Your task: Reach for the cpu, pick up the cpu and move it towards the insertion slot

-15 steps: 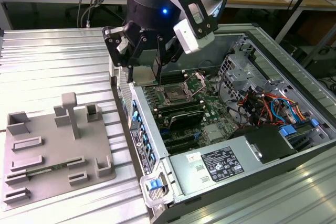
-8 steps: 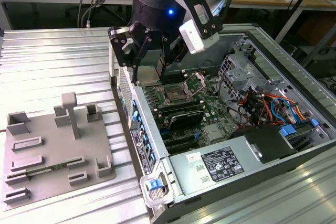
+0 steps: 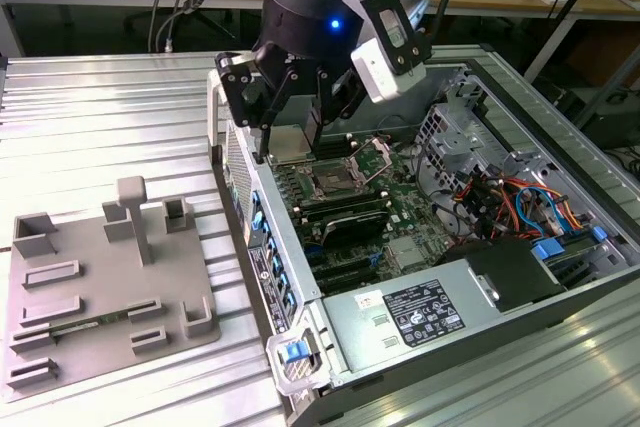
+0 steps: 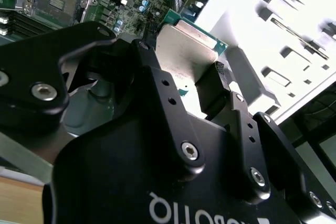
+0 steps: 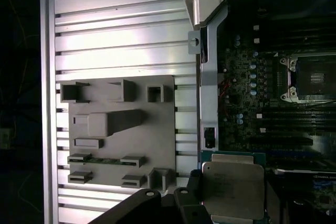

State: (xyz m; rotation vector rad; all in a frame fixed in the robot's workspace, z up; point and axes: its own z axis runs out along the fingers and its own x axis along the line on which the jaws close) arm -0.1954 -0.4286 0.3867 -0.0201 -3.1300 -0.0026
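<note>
We note the pincer (image 3: pixel 292 137) clenched on the cpu (image 3: pixel 289 144), seen upper centre of the exterior view, just over the near wall of the open computer case (image 3: pixel 560 277). In the second wrist view the cpu (image 4: pixel 186 59) sits between the two black fingers (image 4: pixel 215 90), its silvery top facing the camera, green edge at the upper right of the chip. In the first wrist view the cpu (image 5: pixel 232 190) lies at the lower right of the frame, held flat and level as far as we can judge.

Key relation: the insertion slot (image 3: pixel 333 185) lies just below and to the exterior view's right of the held chip, near but clearly apart. In the first wrist view the insertion slot (image 5: pixel 312 77) is at the right edge, above the chip in the frame, with a band of motherboard between them. The socket frame appears open, dark centre exposed.

Arm pose: wrist pointing steeply down over the case's edge, fingers hanging toward the board, a white camera box (image 3: pixel 385 57) on its side.

The grey parts tray (image 3: pixel 110 277) rests on the ribbed worktop (image 3: pixel 120 127), lower left of the exterior view, well apart from the pincer.
</note>
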